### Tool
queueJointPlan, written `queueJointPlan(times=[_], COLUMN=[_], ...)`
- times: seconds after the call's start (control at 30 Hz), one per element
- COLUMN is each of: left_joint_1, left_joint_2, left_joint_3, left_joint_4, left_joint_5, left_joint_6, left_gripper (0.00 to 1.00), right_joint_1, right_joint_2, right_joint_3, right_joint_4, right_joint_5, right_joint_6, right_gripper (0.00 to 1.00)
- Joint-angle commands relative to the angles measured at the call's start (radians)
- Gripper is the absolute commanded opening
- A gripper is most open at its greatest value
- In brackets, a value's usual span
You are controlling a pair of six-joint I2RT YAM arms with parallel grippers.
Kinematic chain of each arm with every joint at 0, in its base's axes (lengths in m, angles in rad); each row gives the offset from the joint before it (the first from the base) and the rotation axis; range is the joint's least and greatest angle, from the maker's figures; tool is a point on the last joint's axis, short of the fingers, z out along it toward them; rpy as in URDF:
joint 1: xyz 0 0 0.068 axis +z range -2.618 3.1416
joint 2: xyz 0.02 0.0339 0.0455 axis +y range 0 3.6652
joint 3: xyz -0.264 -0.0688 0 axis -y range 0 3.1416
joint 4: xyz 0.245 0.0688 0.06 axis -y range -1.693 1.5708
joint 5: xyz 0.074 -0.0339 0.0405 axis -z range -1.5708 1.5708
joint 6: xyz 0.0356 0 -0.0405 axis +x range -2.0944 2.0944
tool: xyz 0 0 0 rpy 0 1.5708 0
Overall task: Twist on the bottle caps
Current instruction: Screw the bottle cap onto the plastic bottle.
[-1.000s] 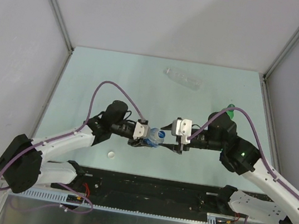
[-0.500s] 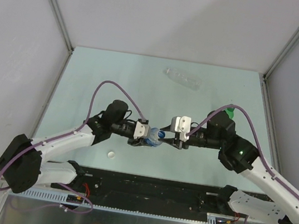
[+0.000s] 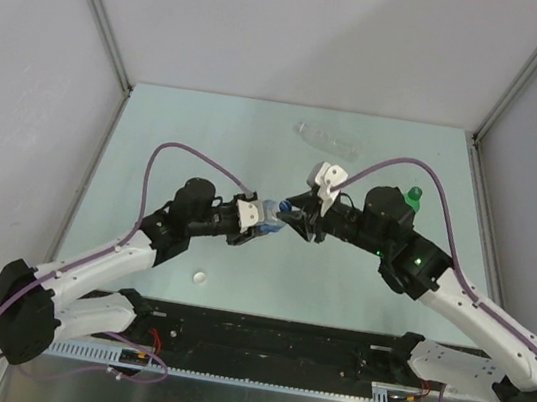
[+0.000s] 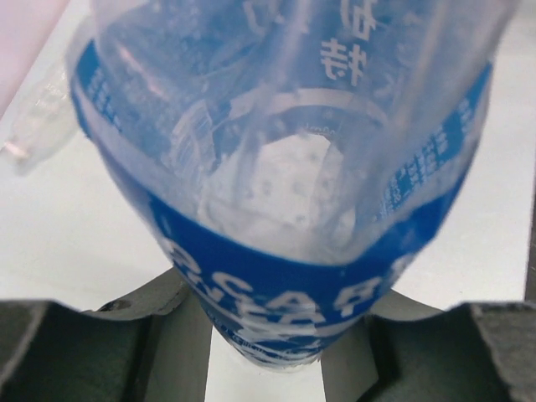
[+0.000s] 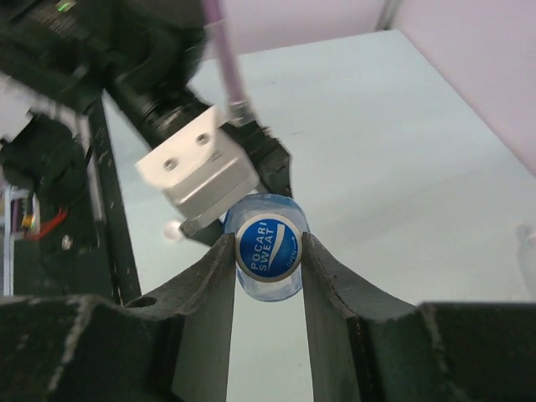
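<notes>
left gripper (image 3: 256,217): partly closed and clamped on the blue-label bottle (image 3: 268,215). The bottle is held off the table (image 3: 188,128), lying roughly level, with its mouth end pointed toward 3 o'clock in the top view. In the left wrist view the label band is seen wedged between the two grey fingers (image 4: 126,352) and touching both.

right gripper (image 3: 295,215): narrowed to cap width, with both fingers (image 5: 209,285) pressed against opposite sides of the bottle cap (image 5: 268,247). The cap has a white rim and a blue printed top reading POCARI SWEAT. It is seated at the mouth end of the held bottle. How far it is threaded on cannot be told.

The two grippers are set nose to nose near the table's middle, the left from 9 o'clock and the right from 3 o'clock.

Other items, top view, bearings taken from the held bottle:
- clear unlabelled bottle (image 3: 328,139): laid on its side at 1 o'clock, well apart, near the far edge.
- green bottle (image 3: 413,195): at 2 to 3 o'clock, just behind the right arm. Only its top is seen.
- loose white cap (image 3: 199,277): on the table at 7 o'clock, toward the near edge, apart from both arms.
</notes>
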Motion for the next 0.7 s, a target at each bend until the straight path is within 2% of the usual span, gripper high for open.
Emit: queueJointPlan(times=[0.0, 0.17, 0.33, 0.5, 0.67], left_joint_1=[-0.028, -0.054, -0.058, -0.059, -0.059], left_joint_2=[-0.057, 0.014, 0.057, 0.080, 0.071], left_joint_3=[0.016, 0.033, 0.039, 0.040, 0.016], left_joint_4=[0.308, 0.361, 0.408, 0.420, 0.420], left_joint_5=[-0.133, -0.376, -0.436, -0.448, -0.449], left_joint_6=[-0.112, -0.144, -0.169, -0.184, -0.188], left_gripper=[0.00, 0.00, 0.00, 0.00, 0.00], right_joint_1=[0.000, -0.008, -0.032, -0.034, -0.038], right_joint_2=[0.124, 0.236, 0.284, 0.308, 0.282], right_joint_3=[-0.028, -0.027, -0.027, -0.026, -0.026], right_joint_4=[-0.049, -0.016, 0.001, 0.064, 0.152], right_joint_5=[0.281, 0.466, 0.599, 0.563, 0.470], right_joint_6=[0.283, 0.469, 0.711, 0.784, 0.714], right_gripper=[0.22, 0.24, 0.25, 0.36, 0.40])
